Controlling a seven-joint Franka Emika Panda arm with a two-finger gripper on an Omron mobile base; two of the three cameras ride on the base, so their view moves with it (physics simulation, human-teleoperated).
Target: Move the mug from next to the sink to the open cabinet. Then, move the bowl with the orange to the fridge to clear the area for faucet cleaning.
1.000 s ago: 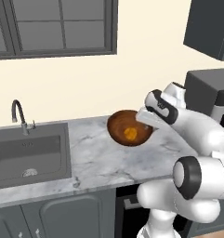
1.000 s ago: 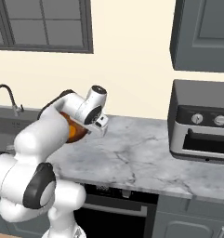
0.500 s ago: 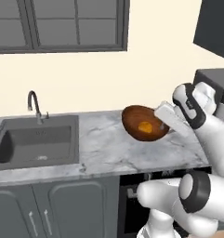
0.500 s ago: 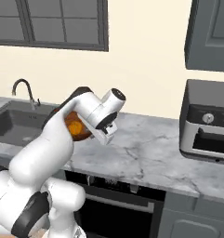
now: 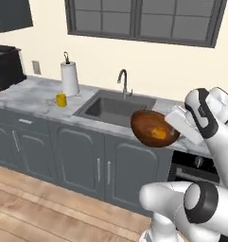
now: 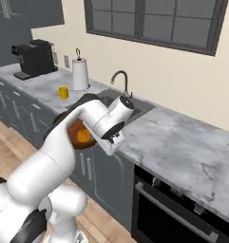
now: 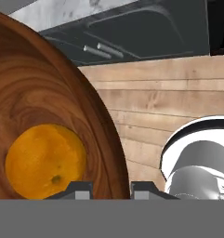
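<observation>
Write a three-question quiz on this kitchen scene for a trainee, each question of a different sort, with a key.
1. True or false: the mug stands inside the sink.
2. What lies in the bowl that the tool grips by its rim?
A. an orange
B. a lemon
C. nothing
3. Fill in: the bowl is carried in the air in front of the base ____.

Key
1. False: it stands on the counter beside the paper towel roll.
2. A: the orange.
3. cabinets.
</observation>
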